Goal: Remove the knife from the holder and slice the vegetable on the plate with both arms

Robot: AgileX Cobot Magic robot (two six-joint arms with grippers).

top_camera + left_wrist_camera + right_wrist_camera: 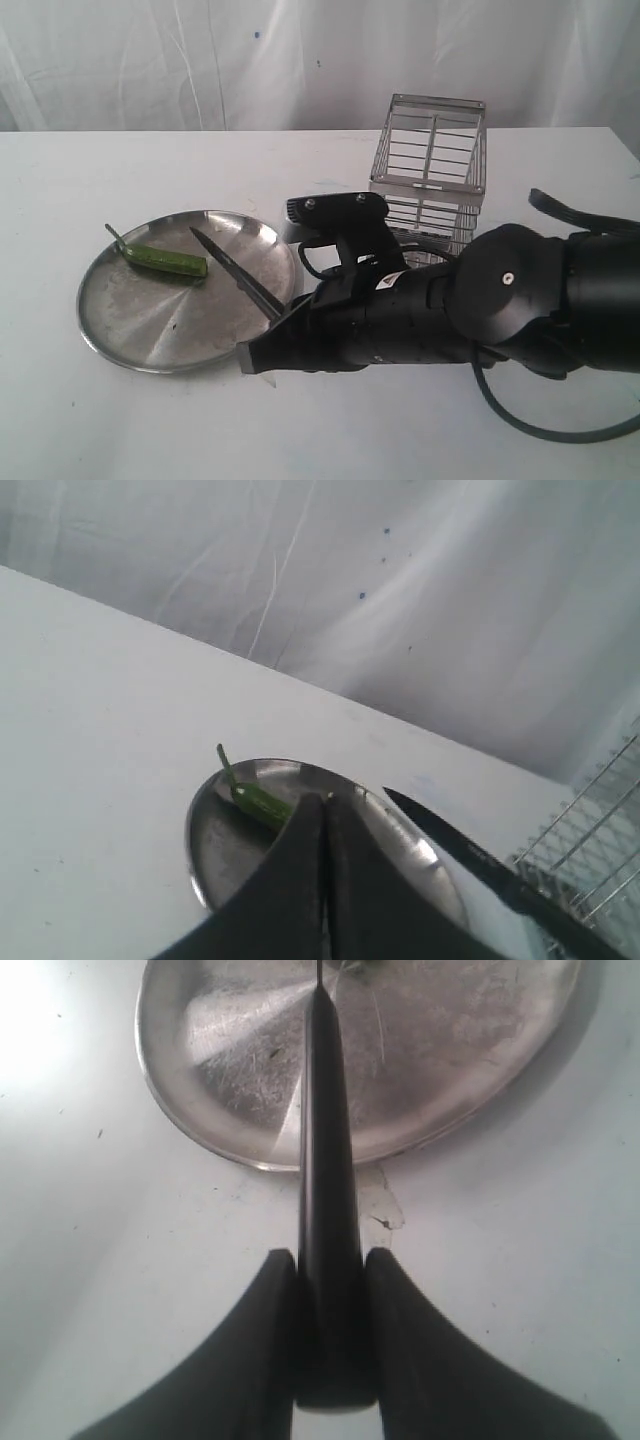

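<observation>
Knife first: in the exterior view its dark blade slants over the plate, tip close to the vegetable but not visibly touching it. The holder stands empty behind, well apart. The right arm lies low and stretched across the table toward the plate; the left arm does not show here.

In the left wrist view the left jaws are pressed together on nothing, held well back from the plate, with the vegetable some way beyond their tips and the knife off to one side.

The right wrist view shows the right jaws pinching the knife at the butt of its handle, blade edge-on and aimed over the plate.

The knife looks light and stiff, yet that smooth, tapering handle could twist in so narrow a pinch. The vegetable is small, glossy and light – likely to skid or roll on polished steel – so it wants pinning near the stem end, gently, with the cut made away from that hold.
</observation>
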